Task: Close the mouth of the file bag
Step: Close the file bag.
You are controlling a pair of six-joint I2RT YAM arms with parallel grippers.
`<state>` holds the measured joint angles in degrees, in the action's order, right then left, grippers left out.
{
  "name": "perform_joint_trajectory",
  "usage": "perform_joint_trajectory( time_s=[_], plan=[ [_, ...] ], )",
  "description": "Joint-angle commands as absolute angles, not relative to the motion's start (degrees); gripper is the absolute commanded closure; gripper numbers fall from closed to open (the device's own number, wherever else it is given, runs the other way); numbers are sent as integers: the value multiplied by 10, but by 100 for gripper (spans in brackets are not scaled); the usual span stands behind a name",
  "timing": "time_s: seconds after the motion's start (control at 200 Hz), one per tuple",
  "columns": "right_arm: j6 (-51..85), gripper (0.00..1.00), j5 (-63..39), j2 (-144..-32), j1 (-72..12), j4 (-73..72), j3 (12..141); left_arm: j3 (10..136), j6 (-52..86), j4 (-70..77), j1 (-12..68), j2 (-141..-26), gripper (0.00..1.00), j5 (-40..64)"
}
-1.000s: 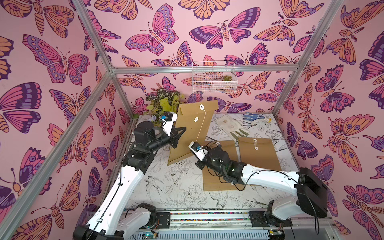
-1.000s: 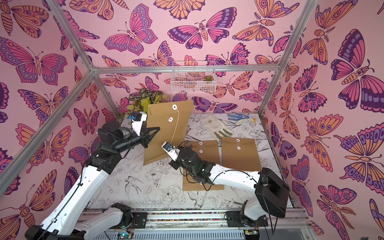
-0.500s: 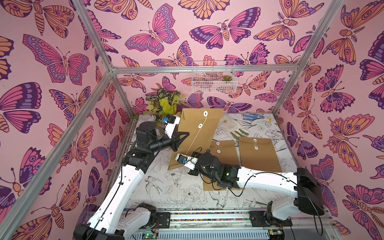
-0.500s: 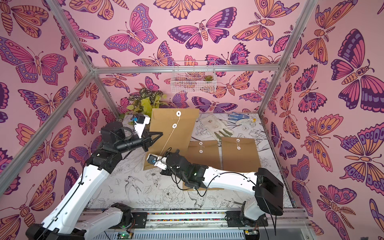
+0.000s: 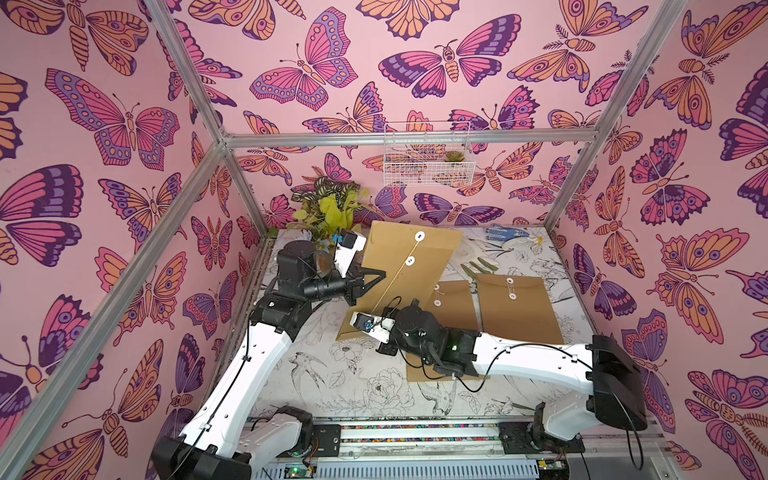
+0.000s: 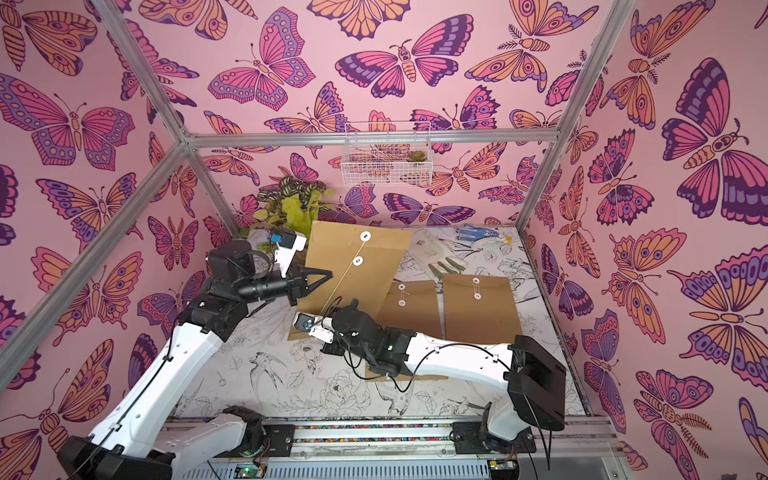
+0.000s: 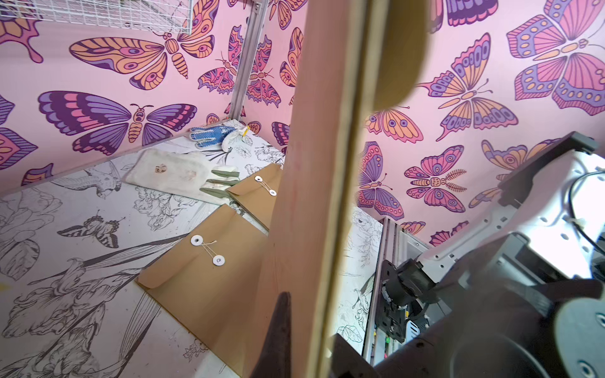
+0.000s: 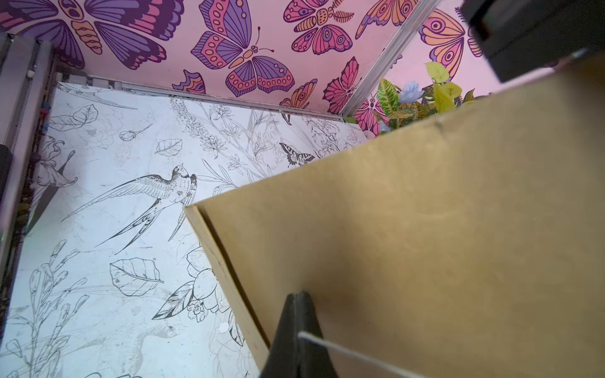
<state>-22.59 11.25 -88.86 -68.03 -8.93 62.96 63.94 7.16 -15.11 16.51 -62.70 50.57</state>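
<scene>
A brown file bag (image 5: 415, 266) (image 6: 357, 286) is held up on a slant over the back left of the table. My left gripper (image 5: 380, 275) (image 6: 328, 274) is shut on its left edge; the left wrist view shows that edge (image 7: 311, 196) between the jaws of the gripper (image 7: 307, 330). Its thin string (image 5: 390, 286) runs taut from the upper white disc (image 5: 419, 236) past the lower disc (image 5: 409, 261) down to my right gripper (image 5: 371, 313) (image 6: 319, 315). In the right wrist view that gripper (image 8: 298, 296) is shut on the string (image 8: 343, 350), in front of the bag's face (image 8: 425, 229).
Two more file bags (image 5: 515, 307) (image 5: 453, 307) lie flat on the table's right half, partly under my right arm. A white glove with green fingers (image 5: 478, 259) and a blue glove (image 5: 507, 232) lie at the back. A plant (image 5: 328, 208) fills the back left corner, a wire basket (image 5: 428, 162) hangs on the wall.
My right gripper has pulled the string leftward and toward the front, and it is now taut. The left gripper and the bag have shifted slightly to the right.
</scene>
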Motion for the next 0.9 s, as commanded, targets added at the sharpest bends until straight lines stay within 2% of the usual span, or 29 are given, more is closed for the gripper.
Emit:
perform_joint_trajectory(
  time_s=[0.0, 0.471, 0.891],
  plan=[
    [-206, 100, 90, -896, -673, -70, 639, 648, 87, -143, 164, -616, 100, 541],
    [-173, 100, 73, -916, -635, -82, 616, 631, 107, -141, 164, -613, 100, 563],
    [-140, 100, 170, -857, -648, -85, 598, 607, 187, -105, 150, -654, 100, 517]
  ],
)
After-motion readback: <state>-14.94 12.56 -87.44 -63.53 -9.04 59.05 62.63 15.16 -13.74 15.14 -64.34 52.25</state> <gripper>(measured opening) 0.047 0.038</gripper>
